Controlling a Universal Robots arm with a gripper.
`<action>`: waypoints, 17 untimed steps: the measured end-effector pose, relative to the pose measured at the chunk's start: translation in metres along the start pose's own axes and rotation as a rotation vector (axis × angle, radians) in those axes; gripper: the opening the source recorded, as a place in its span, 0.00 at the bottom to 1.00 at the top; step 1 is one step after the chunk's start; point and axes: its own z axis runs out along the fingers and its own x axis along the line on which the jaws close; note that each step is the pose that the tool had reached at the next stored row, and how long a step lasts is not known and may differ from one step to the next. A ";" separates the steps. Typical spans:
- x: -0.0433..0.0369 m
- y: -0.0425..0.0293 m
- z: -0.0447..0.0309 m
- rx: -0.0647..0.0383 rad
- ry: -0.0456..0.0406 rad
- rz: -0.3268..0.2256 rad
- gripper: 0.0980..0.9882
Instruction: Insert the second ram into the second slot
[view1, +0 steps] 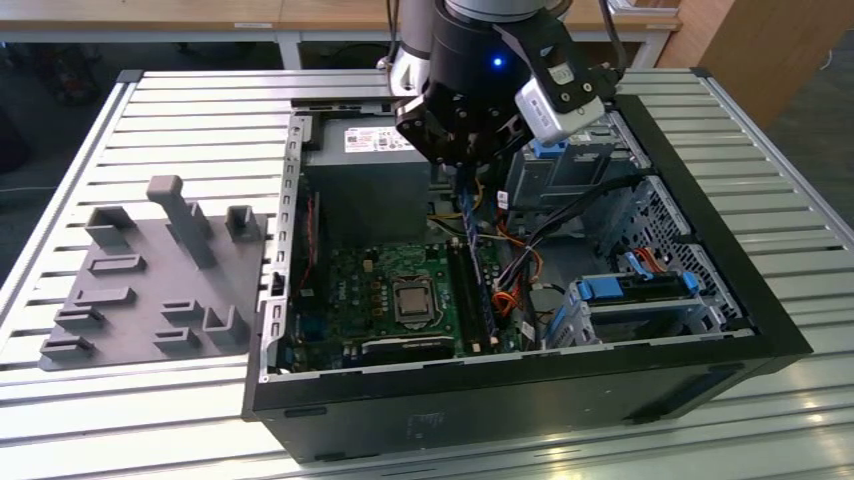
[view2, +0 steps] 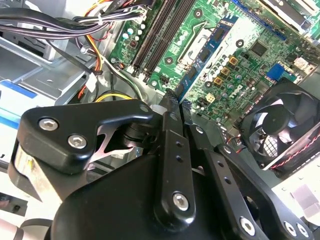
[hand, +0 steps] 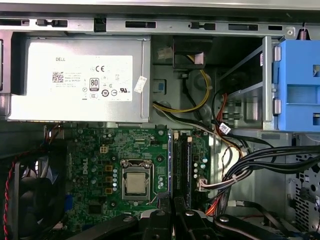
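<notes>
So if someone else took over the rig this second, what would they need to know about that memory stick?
The gripper is shut on the ram. It holds the stick by one end, with the rest jutting out past the fingertips.
Where: the arm is over the open case, above the board. In the first wrist view the ram lines up beside the slots. In the exterior view it hangs down close to them.
Done: the ram is in the grip and over the case.
Left: the ram is not yet in its slot.
</notes>
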 end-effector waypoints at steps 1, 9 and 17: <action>0.0000 0.0000 0.0002 0.000 0.0003 0.000 0.04; 0.0000 -0.0001 0.0018 0.000 0.0029 0.000 0.04; 0.0001 -0.0002 0.0054 0.000 0.0110 0.000 0.04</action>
